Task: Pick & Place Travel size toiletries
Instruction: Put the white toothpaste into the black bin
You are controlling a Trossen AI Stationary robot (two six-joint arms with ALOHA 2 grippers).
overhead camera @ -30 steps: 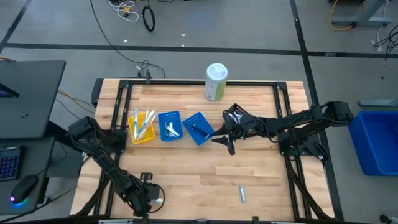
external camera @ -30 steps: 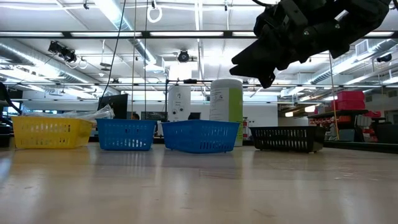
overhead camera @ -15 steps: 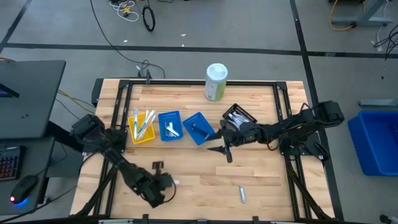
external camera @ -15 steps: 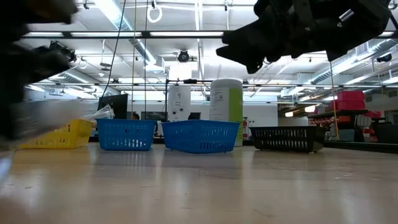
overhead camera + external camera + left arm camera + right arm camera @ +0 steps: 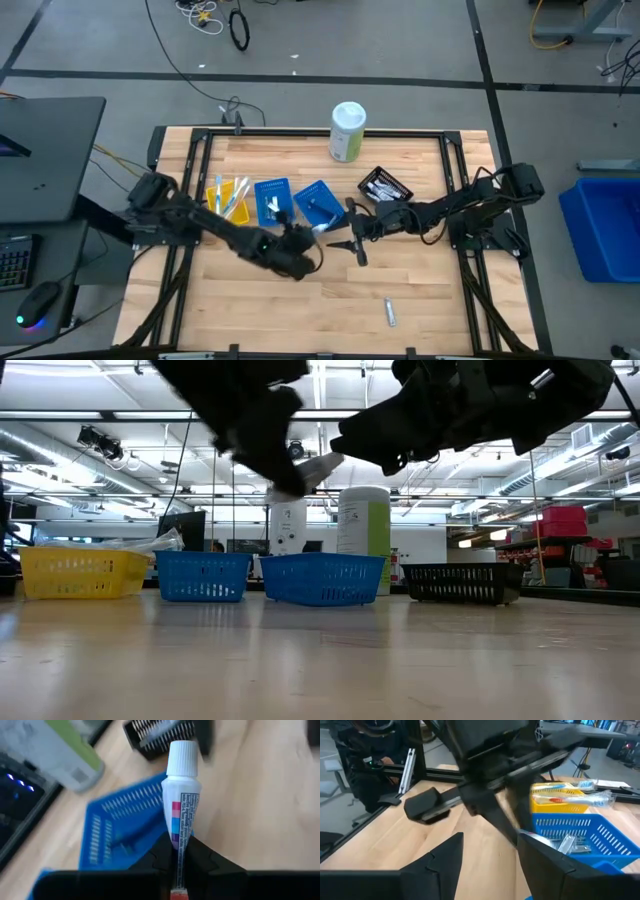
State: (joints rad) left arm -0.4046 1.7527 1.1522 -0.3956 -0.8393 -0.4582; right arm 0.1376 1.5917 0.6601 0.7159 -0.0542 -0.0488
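My left gripper (image 5: 306, 240) hangs above the table's middle, shut on a small white toothpaste tube (image 5: 182, 795) with a white cap (image 5: 182, 756), also seen in the high view as the tube (image 5: 321, 229). It is just in front of the tilted blue basket (image 5: 318, 206). My right gripper (image 5: 350, 245) is open and holds nothing, close to the right of the tube; its own view shows my left gripper close in front of it. Another small tube (image 5: 390, 312) lies flat near the table's near edge. My left gripper pinches the tube's flat crimped end (image 5: 179, 851) between its two fingers (image 5: 161, 856), which lie along the tube. The cap points away from the gripper. The tube (image 5: 318, 465) is lifted clear of the table, slanting up toward the baskets.
A yellow basket (image 5: 228, 204) with pale toothbrushes, a blue basket (image 5: 273, 201) and a black basket (image 5: 385, 186) stand in a row with the tilted one. A tall white-green canister (image 5: 347, 131) is at the far edge. Bare wood lies toward the near edge.
My left gripper has swung from the table's near left corner up and toward the far right, ending in front of the tilted blue basket with the tube lifted clear. My right gripper has drifted a little toward the left and near side.
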